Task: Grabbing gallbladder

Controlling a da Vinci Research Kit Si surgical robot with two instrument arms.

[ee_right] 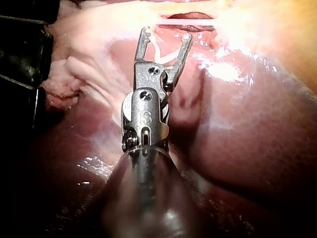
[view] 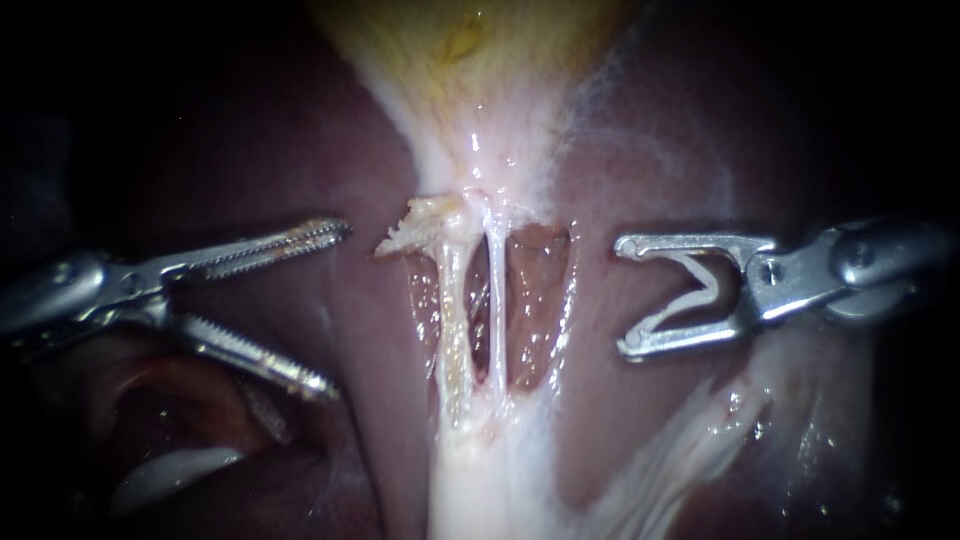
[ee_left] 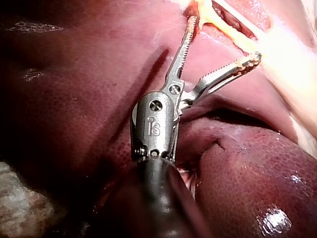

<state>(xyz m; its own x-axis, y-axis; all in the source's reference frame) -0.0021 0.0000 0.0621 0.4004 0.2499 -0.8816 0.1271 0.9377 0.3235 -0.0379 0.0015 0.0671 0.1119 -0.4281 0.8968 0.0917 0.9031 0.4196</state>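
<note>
The gallbladder [view: 470,45] is a yellowish sac at the top centre, tapering down into white tissue. Below it two pale tubes [view: 496,300] run side by side over a dissected window in the liver [view: 300,150]. My left instrument [view: 335,305] comes in from the left with toothed jaws wide open, holding nothing, left of the tubes. In the left wrist view its jaws [ee_left: 225,42] stand apart just short of the tubes [ee_left: 233,34]. My right instrument [view: 625,295] stands right of the tubes, jaws open with a white V-shaped clip between them; the right wrist view shows its jaws [ee_right: 166,34] apart.
A frayed tag of pale tissue [view: 410,232] sticks out left of the tubes. White fatty tissue [view: 480,480] spreads below them. A dark fold of liver [view: 190,400] lies under my left instrument.
</note>
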